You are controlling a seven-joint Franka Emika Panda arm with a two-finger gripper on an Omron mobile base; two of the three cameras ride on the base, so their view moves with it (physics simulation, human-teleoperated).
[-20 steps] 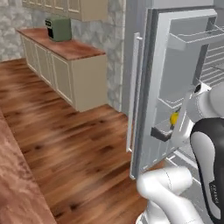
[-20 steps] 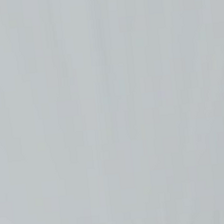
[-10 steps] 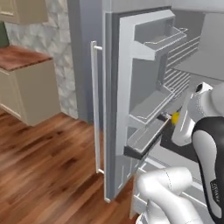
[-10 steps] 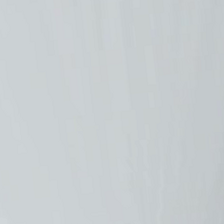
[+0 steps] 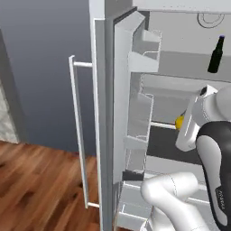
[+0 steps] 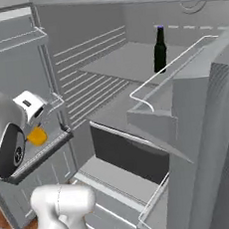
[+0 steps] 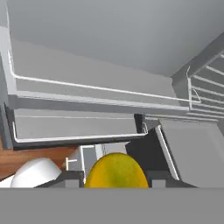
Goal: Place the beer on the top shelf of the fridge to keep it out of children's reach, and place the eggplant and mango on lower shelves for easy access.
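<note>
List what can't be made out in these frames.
- Gripper fingertips: hand view, cut by the bottom edge; base views, behind the arm.
- Mango: hand view, lower half cut off; left base view, mostly behind the arm's wrist.
- Beer label: too small in both base views.
- Fridge bottom: left base view, hidden by the arm.

We see even, diffuse rendered light, no visible lamp. Fridge [image 6: 106, 67] interior pale grey, low contrast; dark drawer [image 6: 128, 152] only deep tone. Shadows soft (barely any under beer [image 6: 159, 49]). No glare on glass. All pictures slightly soft, coarse at edges of rails. In hand view mango [image 7: 116, 171] close to lens, blurry, evenly lit. Wood floor [image 5: 36, 189] warm, moderately bright.
</note>
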